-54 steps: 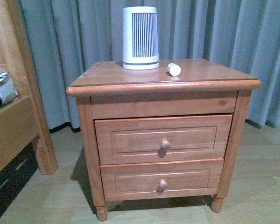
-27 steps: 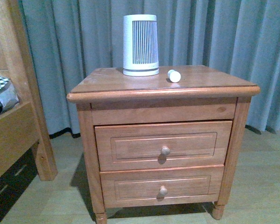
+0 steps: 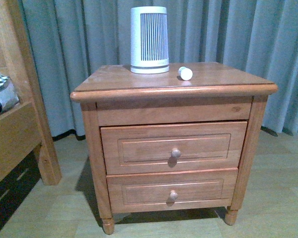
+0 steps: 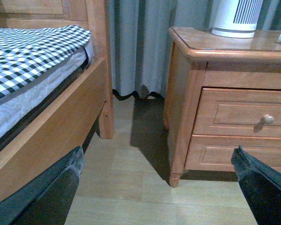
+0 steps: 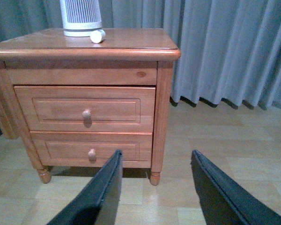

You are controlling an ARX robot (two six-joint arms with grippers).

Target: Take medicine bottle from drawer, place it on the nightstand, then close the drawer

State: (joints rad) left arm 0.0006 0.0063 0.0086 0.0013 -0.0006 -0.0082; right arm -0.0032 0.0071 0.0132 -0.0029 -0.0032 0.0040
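Camera lowered; medicine bottle [image 3: 185, 73] far from right tool [image 5: 154, 187]

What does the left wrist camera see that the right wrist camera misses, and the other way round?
Only the left wrist view shows the bed frame with its checkered mattress. Only the right wrist view shows the nightstand's right side and the floor beyond it. Both show the curtain, the drawer, the lying medicine bottle, the white appliance and open jaws.

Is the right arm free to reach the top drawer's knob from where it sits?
Probably yes: the right pincer is open and only bare floor lies between it and the knob.
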